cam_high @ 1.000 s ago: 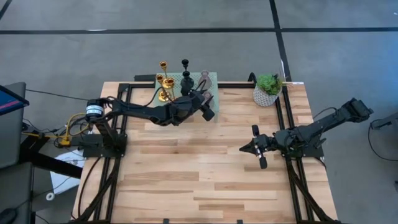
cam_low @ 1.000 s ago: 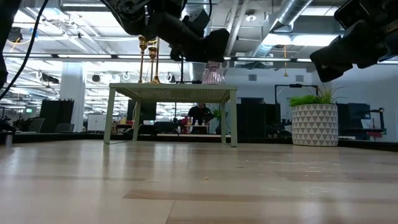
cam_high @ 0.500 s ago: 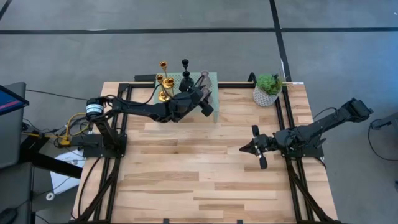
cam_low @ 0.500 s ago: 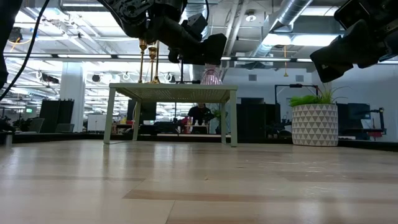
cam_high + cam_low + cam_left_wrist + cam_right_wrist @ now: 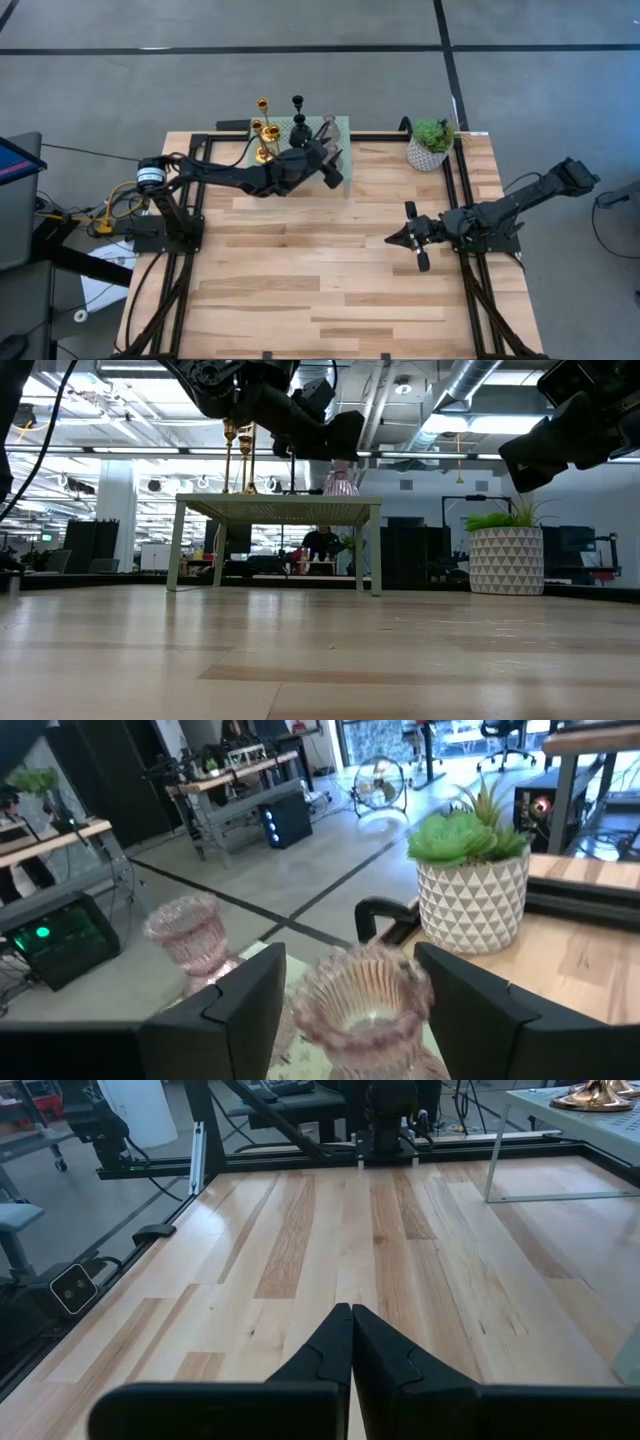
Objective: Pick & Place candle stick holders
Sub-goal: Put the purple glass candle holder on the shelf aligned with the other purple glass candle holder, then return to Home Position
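Observation:
A small green table (image 5: 343, 125) at the far edge carries gold holders (image 5: 263, 130), black holders (image 5: 298, 120) and a pinkish glass holder (image 5: 190, 935), all standing on their bases. My left gripper (image 5: 335, 168) is over this table's near right part, part open around a second pinkish glass holder (image 5: 365, 1005), which also shows in the low view (image 5: 341, 478). My right gripper (image 5: 400, 238) is shut and empty above the right half of the wooden table; its closed tips show in the right wrist view (image 5: 350, 1315). My left gripper has the glass holder's ribbed cup (image 5: 410, 990) between its two open fingers, one finger on each side. The fingers come slanting from the near left. The holder stands a little tilted, its foot at or just above the small table's top; which, I cannot tell.
A green plant in a white patterned pot (image 5: 432, 143) stands at the far right, close to the small table. Black frame rails (image 5: 462, 200) run along the table's sides. The wooden table's middle and near part (image 5: 320, 280) is bare.
My left gripper has barely moved over the small green table. The holder now leans a little. The right arm has kept still.

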Available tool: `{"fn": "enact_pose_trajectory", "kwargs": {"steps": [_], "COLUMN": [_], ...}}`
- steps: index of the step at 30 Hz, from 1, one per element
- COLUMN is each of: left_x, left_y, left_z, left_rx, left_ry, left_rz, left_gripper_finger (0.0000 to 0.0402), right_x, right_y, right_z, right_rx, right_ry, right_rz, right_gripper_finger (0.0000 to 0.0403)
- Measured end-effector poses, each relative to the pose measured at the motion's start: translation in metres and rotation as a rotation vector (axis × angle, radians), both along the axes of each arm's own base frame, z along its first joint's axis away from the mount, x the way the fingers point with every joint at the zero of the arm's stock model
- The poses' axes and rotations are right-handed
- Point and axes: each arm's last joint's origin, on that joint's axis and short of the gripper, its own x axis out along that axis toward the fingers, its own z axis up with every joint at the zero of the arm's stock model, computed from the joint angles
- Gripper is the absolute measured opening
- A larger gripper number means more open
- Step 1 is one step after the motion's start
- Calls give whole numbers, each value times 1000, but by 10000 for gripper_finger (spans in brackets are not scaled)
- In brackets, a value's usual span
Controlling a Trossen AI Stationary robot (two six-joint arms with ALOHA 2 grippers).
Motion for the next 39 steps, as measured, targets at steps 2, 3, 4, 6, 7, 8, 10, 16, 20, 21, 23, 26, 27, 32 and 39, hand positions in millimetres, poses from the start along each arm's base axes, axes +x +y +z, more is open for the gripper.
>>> {"fn": "enact_pose_trajectory", "kwargs": {"steps": [2,3,4,6,7,8,10,16,20,21,23,26,27,32,39], "left_x": [-2,-3,-4,-6,-8,-9,-12,-19,-23,-24,-26,-32,-34,-48,-76], "left_y": [-1,-1,-2,-3,-4,-5,-9,-24,-42,-48,-60,-78,-84,-116,-141], "left_z": [3,5,6,10,12,14,20,33,40,42,45,52,54,64,66], "left_rx": [3,3,4,5,6,7,9,46,74,86,108,132,144,199,243], "left_ry": [-10,-8,-10,-21,-23,-33,-50,-62,-60,-55,-50,-56,-57,-44,144], "left_rz": [1,-1,-1,-3,-3,-6,-16,-57,-109,-126,-160,-212,-229,-317,-343], "left_gripper_finger": [219,217,216,214,213,212,212,210,209,209,209,209,209,209,206], "right_x": [0,0,0,0,0,0,0,0,0,0,0,0,0,1,1], "right_y": [0,0,0,0,0,0,0,0,0,0,0,0,0,0,0], "right_z": [0,0,0,0,0,0,0,0,0,0,0,1,1,3,3], "right_rx": [0,0,0,0,0,-1,-1,0,0,0,0,2,4,9,7], "right_ry": [0,0,1,1,1,1,2,1,0,0,0,-6,-11,-24,-30], "right_rz": [0,0,0,0,0,0,0,0,0,0,-1,0,0,-1,0], "right_gripper_finger": [0,0,0,0,0,0,0,0,0,0,0,0,0,0,0]}}
